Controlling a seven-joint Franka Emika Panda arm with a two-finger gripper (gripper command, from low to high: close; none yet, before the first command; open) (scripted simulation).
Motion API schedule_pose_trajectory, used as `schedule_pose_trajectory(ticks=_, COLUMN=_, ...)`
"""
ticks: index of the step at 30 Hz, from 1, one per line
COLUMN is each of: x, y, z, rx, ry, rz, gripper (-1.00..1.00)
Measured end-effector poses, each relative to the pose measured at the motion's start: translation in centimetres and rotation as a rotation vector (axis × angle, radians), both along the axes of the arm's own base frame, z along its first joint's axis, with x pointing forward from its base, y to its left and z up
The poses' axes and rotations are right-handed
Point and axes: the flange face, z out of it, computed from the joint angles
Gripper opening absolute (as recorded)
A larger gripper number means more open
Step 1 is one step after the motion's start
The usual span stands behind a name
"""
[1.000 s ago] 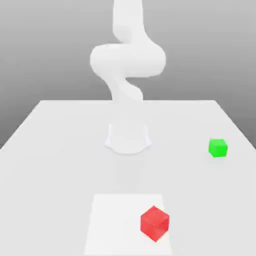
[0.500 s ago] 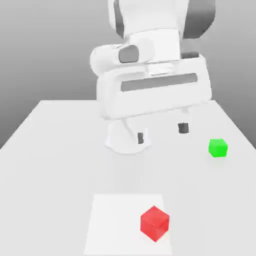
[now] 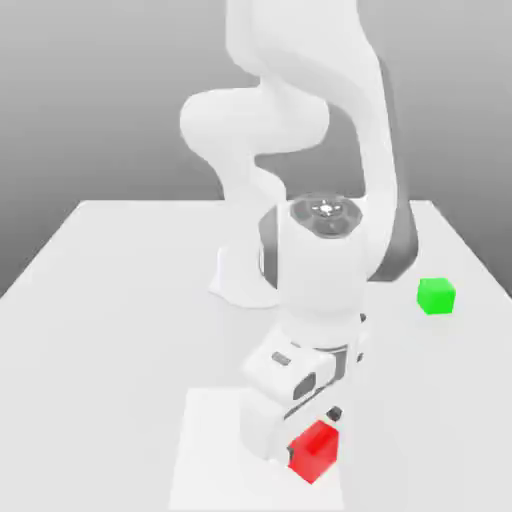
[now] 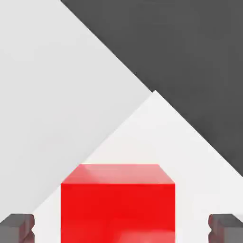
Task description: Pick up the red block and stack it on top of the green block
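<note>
Tabletop: pale grey and flat, the tabletop (image 3: 110, 320) spans the exterior view and carries the arm's base, the sheet and both blocks. In the hand view its straight edge meets a dark area (image 4: 199, 61).
Arm: the white arm (image 3: 320, 265), with dark grey trim, rises from its base near the middle of the tabletop, arches over and reaches down to the red block.
Sheet: a flat white sheet (image 3: 215, 450) lies on the tabletop in the foreground of the exterior view; one of its corners shows in the hand view.
Pincer: the pincer (image 3: 312, 434) is low over the sheet, aimed downward, its dark tips apart. The hand view shows one tip on each side of the red block, with a gap between each tip and the block.
Red block: the red block (image 3: 315, 453) sits on the sheet, near its edge at the exterior view's right, between the tips and not clamped.
Green block: the green block (image 3: 436, 296) rests directly on the tabletop at the exterior view's right, well apart from the red block and the sheet.
</note>
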Motion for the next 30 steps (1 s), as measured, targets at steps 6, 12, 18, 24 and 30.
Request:
schedule_pose_trajectory(ticks=6, x=0.0, y=0.0, z=0.1, rx=0.0, ry=0.001, rz=0.001, gripper=-1.0)
schedule_pose_trajectory(ticks=12, x=-0.5, y=1.3, z=5.8, rx=0.005, ry=0.003, rz=0.041, gripper=-1.0)
schedule_pose_trajectory(ticks=18, x=-9.2, y=16.1, z=7.6, rx=0.037, ry=0.02, rz=0.55, gripper=-1.0)
schedule_pose_trajectory(ticks=24, x=-21.1, y=24.4, z=8.9, rx=0.042, ry=0.024, rz=1.037, gripper=-1.0)
schedule_pose_trajectory(ticks=30, x=-33.8, y=27.4, z=9.8, rx=0.014, ry=0.011, rz=1.521, gripper=-1.0)
